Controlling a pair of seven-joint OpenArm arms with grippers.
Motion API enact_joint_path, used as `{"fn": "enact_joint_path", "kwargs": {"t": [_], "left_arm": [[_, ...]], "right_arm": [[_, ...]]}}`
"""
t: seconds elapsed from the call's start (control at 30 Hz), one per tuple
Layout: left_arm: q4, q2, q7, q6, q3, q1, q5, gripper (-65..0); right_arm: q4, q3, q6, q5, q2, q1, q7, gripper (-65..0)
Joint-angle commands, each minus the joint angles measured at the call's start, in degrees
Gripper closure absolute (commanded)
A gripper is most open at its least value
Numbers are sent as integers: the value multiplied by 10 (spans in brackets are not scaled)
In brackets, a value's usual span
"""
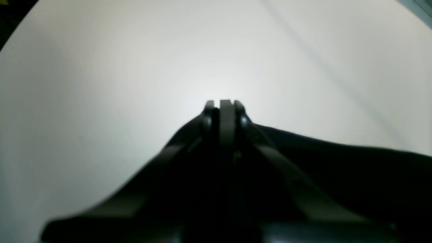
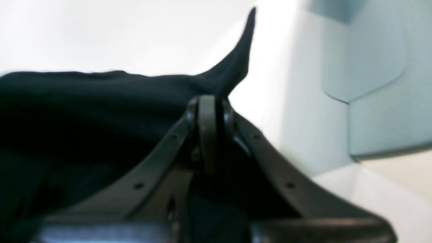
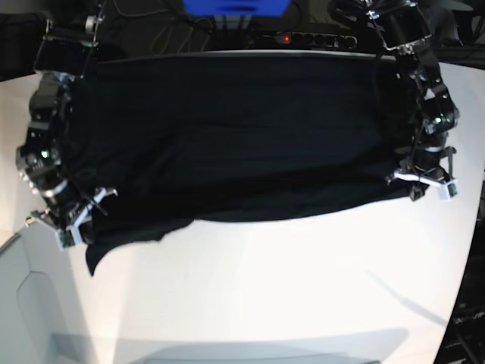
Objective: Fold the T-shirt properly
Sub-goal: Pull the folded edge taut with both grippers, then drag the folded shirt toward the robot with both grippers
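Pinching the near hem of the T-shirt (image 3: 235,144) at both ends, I am holding my left gripper (image 1: 225,104) and my right gripper (image 2: 206,101) clenched, each on a fold of black cloth. I am judging the fabric to be light, soft and limp: it is sagging between my two holds and a loose corner is drooping below my right gripper in the base view, so I am reckoning the grips belong at corners and along hems, kept level, or the slack will bunch. In the right wrist view a pointed tip of cloth is sticking up past my shut jaws. Farther out, the shirt is lying spread wide across the white table (image 3: 288,288), plain black with shallow wrinkles running sideways, its far edge reaching toward the table's back edge. I cannot make out any tag or print.
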Motion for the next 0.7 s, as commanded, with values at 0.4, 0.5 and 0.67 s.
{"fn": "enact_joint_path", "kwargs": {"t": [0.4,0.5,0.67], "left_arm": [[28,-9,-15,-2,-3,11,-3,-1],[46,-10,-15,-2,-3,25,-4,-1],[70,-9,-18,-2,-3,48,-5,-1]], "right_arm": [[188,105,0,13,-42,-208,22,0],[188,113,0,13,-54,-247,23,0],[188,113,28,13,-63,-304,56,0]]}}
